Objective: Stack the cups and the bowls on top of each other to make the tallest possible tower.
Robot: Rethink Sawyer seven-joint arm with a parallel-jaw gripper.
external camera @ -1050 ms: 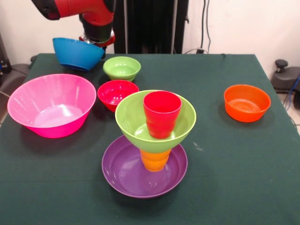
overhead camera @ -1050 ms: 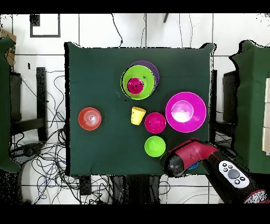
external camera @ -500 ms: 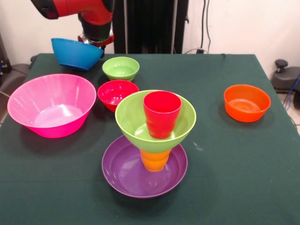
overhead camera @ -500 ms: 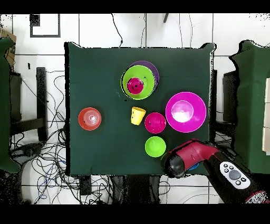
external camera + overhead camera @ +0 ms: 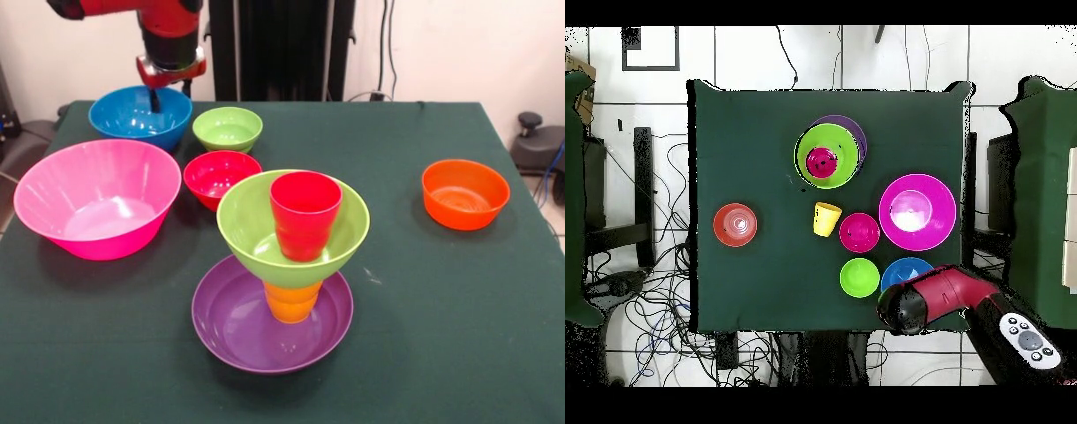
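Observation:
The tower stands near the table's front: a wide purple bowl [image 5: 231,329], an orange cup [image 5: 292,301] in it, a lime green bowl [image 5: 250,225] on the cup, and a red cup [image 5: 305,215] inside that bowl. Overhead it shows as the lime bowl [image 5: 835,145] with the red cup [image 5: 822,163]. The blue bowl [image 5: 132,113] sits level on the table at the far left. My gripper [image 5: 171,99] hangs over its right rim, open, one finger inside and one outside. A yellow cup [image 5: 826,218] lies loose mid-table, hidden in the front view.
A big pink bowl [image 5: 95,199] sits at the left, with a small red bowl [image 5: 221,175] and a small green bowl [image 5: 229,128] between it and the tower. A small orange bowl [image 5: 464,193] stands alone at the right. Cables lie on the floor round the table.
The blue bowl was held tilted off the table; it now rests level on the cloth. The gripper has shifted a little left and its fingers have come apart.

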